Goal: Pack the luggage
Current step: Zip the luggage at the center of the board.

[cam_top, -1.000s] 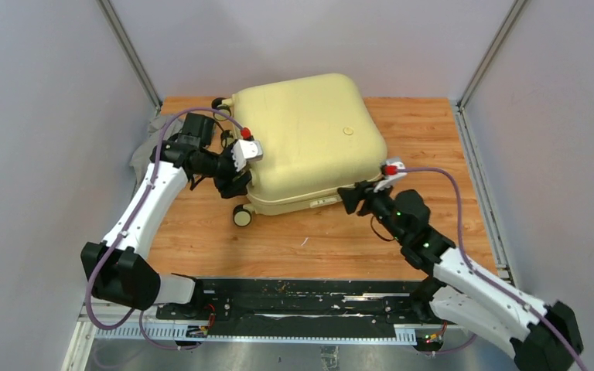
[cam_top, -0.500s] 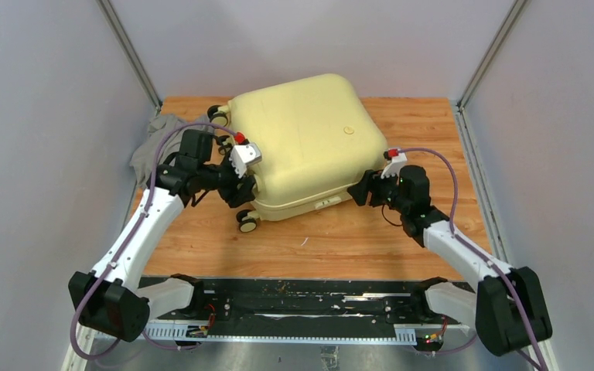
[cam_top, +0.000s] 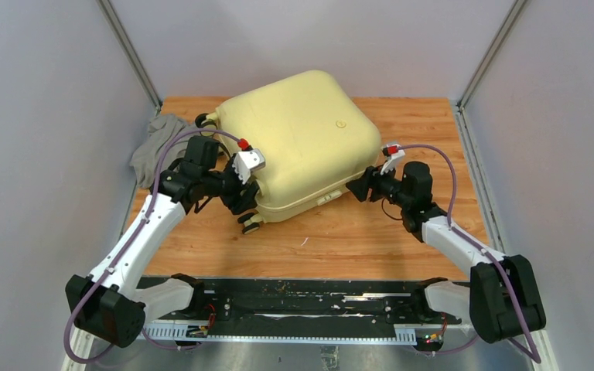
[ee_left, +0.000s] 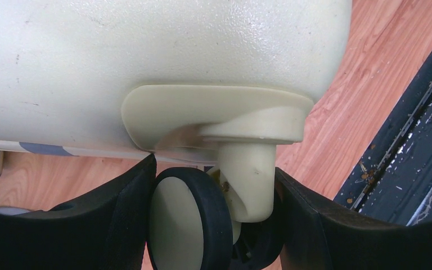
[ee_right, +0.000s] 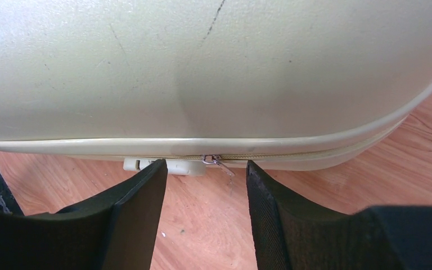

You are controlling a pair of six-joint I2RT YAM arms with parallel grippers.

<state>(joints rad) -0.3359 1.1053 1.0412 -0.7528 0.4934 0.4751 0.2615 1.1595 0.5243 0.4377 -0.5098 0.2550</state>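
Observation:
The luggage [cam_top: 298, 139] is a large pale-yellow hard-shell suitcase, lying closed and skewed on the wooden table. My left gripper [cam_top: 246, 202] is at its near left corner, shut on a black-and-cream wheel [ee_left: 185, 219]. Both fingers press that wheel and its cream stem [ee_left: 247, 180]. My right gripper [cam_top: 356, 188] stands open at the near right edge. In the right wrist view its fingers [ee_right: 140, 214] reach up to the zipper seam. The metal zipper pull [ee_right: 216, 162] hangs just beyond the tips, and nothing lies between them but table wood.
A grey cloth [cam_top: 157, 139] lies crumpled at the back left, beside the luggage. A small white lock piece [ee_right: 185, 166] sits under the seam by the right gripper's left finger. A black rail [cam_top: 302, 301] runs along the near edge. Grey walls close in on three sides.
The luggage has turned and shifted toward the back left. The left gripper stayed on the wheel. The right gripper moved right and farther back along the seam.

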